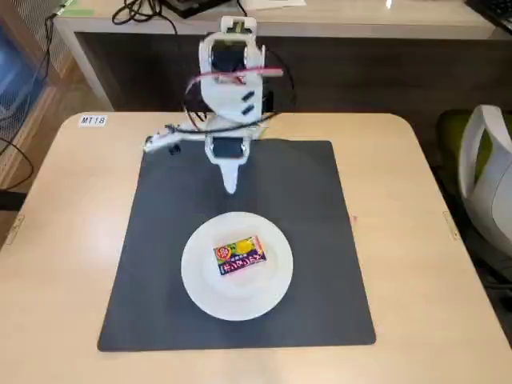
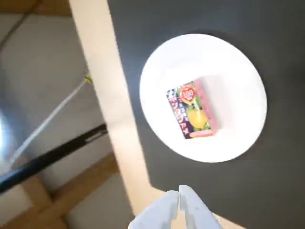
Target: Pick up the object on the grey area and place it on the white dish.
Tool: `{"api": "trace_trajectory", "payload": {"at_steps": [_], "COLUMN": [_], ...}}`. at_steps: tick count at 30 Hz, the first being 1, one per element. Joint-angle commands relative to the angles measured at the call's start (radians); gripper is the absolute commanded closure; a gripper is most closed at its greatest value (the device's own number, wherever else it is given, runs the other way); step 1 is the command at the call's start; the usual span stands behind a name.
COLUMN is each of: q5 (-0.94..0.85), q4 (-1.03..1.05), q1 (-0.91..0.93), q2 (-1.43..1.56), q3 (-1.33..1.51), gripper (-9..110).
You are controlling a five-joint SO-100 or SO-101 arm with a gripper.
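In the fixed view, a small label reading MT18 (image 1: 93, 121) is sitting near the far left corner of the light wooden table (image 1: 64, 264), and the grey area (image 1: 168, 264) is lying flat across the table's middle, taking up most of its width. Toward the centre, the white arm (image 1: 230, 72) is standing folded at the far edge of the mat, with the gripper (image 1: 230, 186) pointing down over bare mat, well apart from the white dish (image 1: 200, 276). The dish is resting on the near half of the grey area, and the object (image 1: 239, 254) is lying flat at the dish's middle, slightly tilted, touching nothing but the plate. At the far right, a white and green chair (image 1: 488, 176) is standing beside the table. In the wrist view, the floor and a dark bar are showing on the left beyond the table edge, the packet (image 2: 192, 110) is lying on the plate (image 2: 238, 86) toward the right, and the gripper's (image 2: 179, 193) fingertips are meeting at the bottom edge, closed and holding nothing.
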Motion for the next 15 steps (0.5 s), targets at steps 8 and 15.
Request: {"api": "trace_trajectory", "payload": {"at_steps": [8, 15], "q5": [0.041, -0.018], "q4": [-0.322, -0.456], "q1": [0.011, 0.006], "q2": [0.769, 1.035], "q3": [0.896, 1.316], "gripper": [101, 102]}}
